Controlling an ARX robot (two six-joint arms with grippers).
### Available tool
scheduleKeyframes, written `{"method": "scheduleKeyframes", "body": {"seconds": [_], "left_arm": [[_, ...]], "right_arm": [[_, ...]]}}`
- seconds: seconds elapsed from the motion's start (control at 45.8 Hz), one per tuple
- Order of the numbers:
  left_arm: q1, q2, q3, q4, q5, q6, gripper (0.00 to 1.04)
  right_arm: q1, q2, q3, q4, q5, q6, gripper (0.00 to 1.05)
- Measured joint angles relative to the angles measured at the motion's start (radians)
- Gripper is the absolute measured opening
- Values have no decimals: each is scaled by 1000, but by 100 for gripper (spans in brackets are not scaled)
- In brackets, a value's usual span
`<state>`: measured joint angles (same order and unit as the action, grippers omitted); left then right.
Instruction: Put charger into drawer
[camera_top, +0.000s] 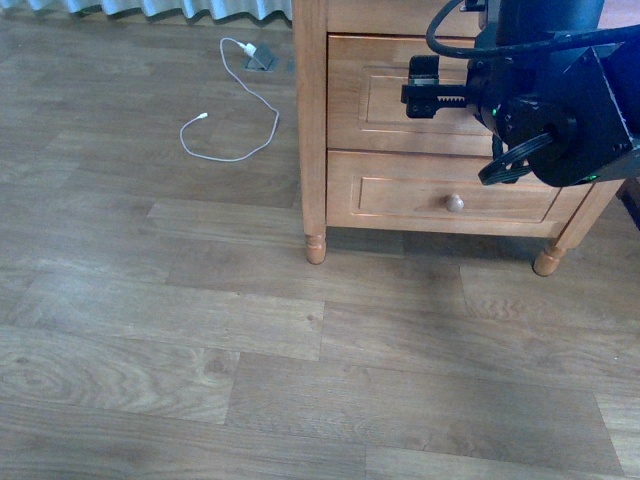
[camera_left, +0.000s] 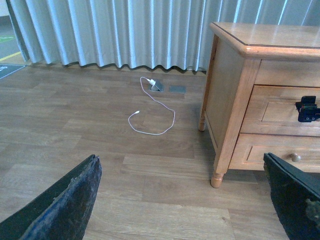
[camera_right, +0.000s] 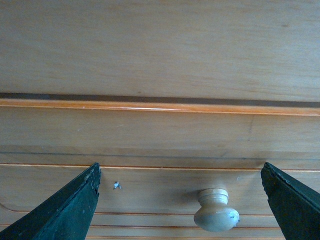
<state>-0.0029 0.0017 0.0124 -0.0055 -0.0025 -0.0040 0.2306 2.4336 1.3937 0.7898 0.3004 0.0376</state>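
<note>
The upper drawer (camera_top: 395, 95) of a light-brown nightstand is shut. It also shows in the left wrist view (camera_left: 272, 112). My right gripper (camera_top: 425, 88) is open and empty, just in front of the drawer's panel (camera_right: 150, 135). Its round wooden knob (camera_right: 216, 210) lies between the spread fingers (camera_right: 75, 210), apart from both. In the front view the right arm hides this knob. My left gripper (camera_left: 180, 162) is open and empty above the wood floor, left of the nightstand. The charger with the black cable shows in no view.
A thin white cable (camera_top: 240, 120) with a small white plug lies looped on the floor (camera_top: 250, 330) by a floor socket, left of the nightstand (camera_left: 235, 95). The lower drawer (camera_top: 400, 195) is shut, its knob (camera_top: 455, 203) showing. Curtains (camera_left: 125, 30) hang behind.
</note>
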Motion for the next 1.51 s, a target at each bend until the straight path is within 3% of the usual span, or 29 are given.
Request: {"method": "scheduleKeyframes", "body": {"seconds": [0.371, 0.786, 1.047, 1.418, 1.506], "left_arm": [[0, 0, 0, 0, 0, 0, 99], [0, 0, 0, 0, 0, 0, 99], [0, 0, 0, 0, 0, 0, 99], [0, 0, 0, 0, 0, 0, 99], [0, 0, 0, 0, 0, 0, 99]], "right_arm": [[-2, 3, 0, 19, 9, 3, 96], [-25, -496, -541, 52, -133, 35, 96], [-48, -1046, -887, -160, -196, 94, 96], [-114, -1739, -1132, -554, -272, 191, 96], [-130, -1834, -1160, -582, -276, 211, 96]]}}
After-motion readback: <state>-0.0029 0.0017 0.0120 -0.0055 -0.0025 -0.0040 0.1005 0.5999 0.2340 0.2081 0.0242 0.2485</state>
